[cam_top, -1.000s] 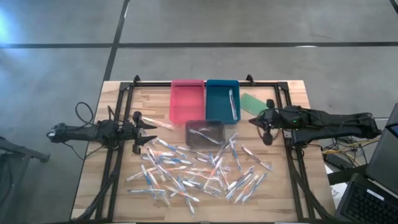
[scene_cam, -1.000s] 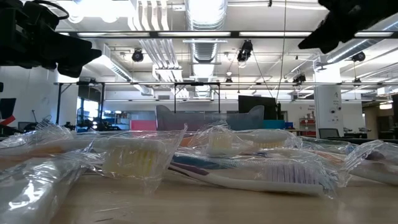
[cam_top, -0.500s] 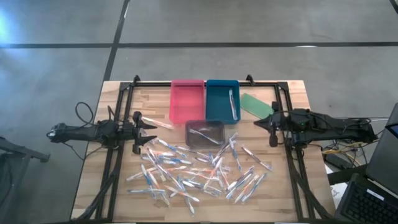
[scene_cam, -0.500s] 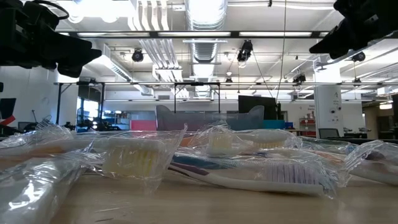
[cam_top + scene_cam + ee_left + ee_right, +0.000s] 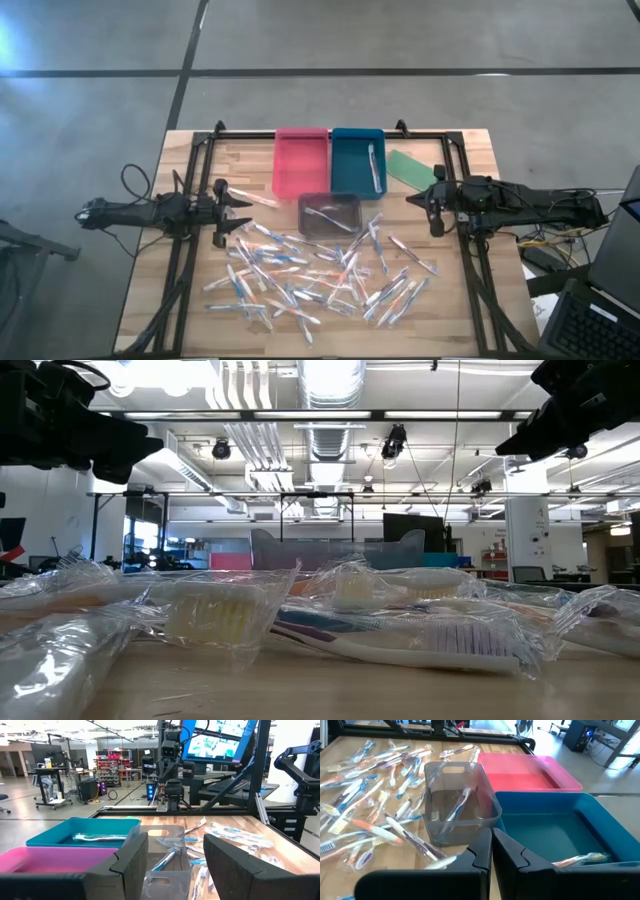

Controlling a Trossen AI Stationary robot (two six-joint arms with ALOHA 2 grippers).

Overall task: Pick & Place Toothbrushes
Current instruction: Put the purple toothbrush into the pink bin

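Several wrapped toothbrushes (image 5: pixel 320 270) lie strewn over the near half of the table, and show close up in the low view (image 5: pixel 400 630). One toothbrush (image 5: pixel 580 859) lies in the blue tray (image 5: pixel 357 160). Another toothbrush (image 5: pixel 456 809) lies in the clear grey bin (image 5: pixel 329 213). The pink tray (image 5: pixel 300 160) holds nothing I can see. My left gripper (image 5: pixel 175 842) is open and hovers at the table's left side, pointing at the bin. My right gripper (image 5: pixel 491 855) is shut and hovers at the right side (image 5: pixel 415 200), near the blue tray's corner.
A flat green oblong piece (image 5: pixel 410 167) lies right of the blue tray, close to my right arm. A black frame (image 5: pixel 330 132) runs around the table's far and side edges. Bare wood shows at the near edge and left of the pile.
My right gripper has drawn back toward the table's right edge, then come a little way left again, staying shut and above the table. The left arm and the toothbrushes have kept still.
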